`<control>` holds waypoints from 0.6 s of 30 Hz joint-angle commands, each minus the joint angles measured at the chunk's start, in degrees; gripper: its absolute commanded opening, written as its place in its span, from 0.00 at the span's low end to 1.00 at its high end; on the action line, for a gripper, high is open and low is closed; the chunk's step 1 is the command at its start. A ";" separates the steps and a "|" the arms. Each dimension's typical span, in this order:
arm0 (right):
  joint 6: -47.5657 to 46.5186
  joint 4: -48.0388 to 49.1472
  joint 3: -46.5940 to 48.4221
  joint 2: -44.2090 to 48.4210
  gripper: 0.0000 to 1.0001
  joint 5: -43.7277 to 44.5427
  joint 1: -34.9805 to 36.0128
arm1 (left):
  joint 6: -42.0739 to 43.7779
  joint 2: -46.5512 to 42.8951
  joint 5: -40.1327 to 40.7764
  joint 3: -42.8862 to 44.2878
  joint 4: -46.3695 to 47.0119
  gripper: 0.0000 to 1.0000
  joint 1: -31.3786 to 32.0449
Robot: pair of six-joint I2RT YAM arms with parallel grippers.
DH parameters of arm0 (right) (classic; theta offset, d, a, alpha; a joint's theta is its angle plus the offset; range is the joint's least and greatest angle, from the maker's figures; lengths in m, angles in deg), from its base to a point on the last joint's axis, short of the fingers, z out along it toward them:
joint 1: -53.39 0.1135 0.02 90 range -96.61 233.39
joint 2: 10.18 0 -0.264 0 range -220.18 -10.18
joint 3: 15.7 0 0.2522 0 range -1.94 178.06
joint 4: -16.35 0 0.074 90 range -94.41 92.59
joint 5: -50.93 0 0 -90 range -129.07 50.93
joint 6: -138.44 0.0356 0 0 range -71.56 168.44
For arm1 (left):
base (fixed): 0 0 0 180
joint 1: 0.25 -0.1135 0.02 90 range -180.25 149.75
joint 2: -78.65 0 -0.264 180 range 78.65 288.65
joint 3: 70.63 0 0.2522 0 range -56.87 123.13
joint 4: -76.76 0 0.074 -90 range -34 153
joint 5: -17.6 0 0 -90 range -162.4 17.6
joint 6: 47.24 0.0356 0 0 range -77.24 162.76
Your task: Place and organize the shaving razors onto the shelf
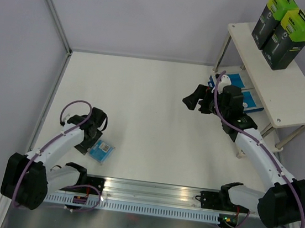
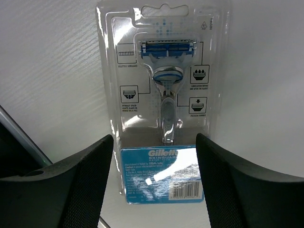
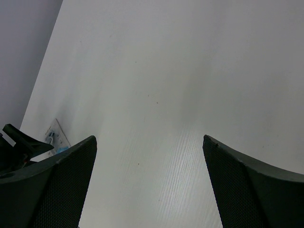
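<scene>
White bench (image 1: pixel 154 103), grey walls (image 1: pixel 126 10). Left hand (image 1: pixel 93 137) straddles the blister pack (image 2: pixel 161 109) lying flat at near left; can't tell if it's gripping yet. Risk, I reckon: thin slick plastic bows or skids out under an edge pinch. Its card (image 2: pixel 161 175) reads "Gillette", small print illegible. Right hand (image 1: pixel 197 100) spread wide, empty, beside the shelf (image 1: pixel 289 92).

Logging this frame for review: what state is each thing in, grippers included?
Black boxes: upright, side by side on the shelf top board.
Blue boxes: flat on the lower board.
Blister pack: flat on the table, razor side up.
Left gripper: open, astride the pack; contact unclear.
Right gripper: open, empty, over the table.
</scene>
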 commanded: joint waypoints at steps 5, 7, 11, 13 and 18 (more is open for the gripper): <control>-1.10 -1.59 3.53 -1.12 0.98 0.96 -0.05 | -2.47 2.56 -0.72 -2.17 6.76 0.73 -0.78; -1.10 -2.47 3.70 -0.69 0.98 1.49 -0.05 | -1.94 3.35 -0.98 -2.61 9.04 0.72 -1.30; -0.93 -4.14 3.79 0.63 0.98 4.03 -0.05 | -0.71 7.11 -2.12 -2.52 11.24 0.65 -2.01; -0.75 -4.58 3.88 0.90 0.98 4.39 -0.05 | -0.36 7.65 -2.13 -2.35 11.33 0.63 -2.01; 0.04 -5.11 3.62 1.60 0.98 6.76 -0.05 | -0.45 7.39 -2.39 -2.78 11.69 0.47 -2.10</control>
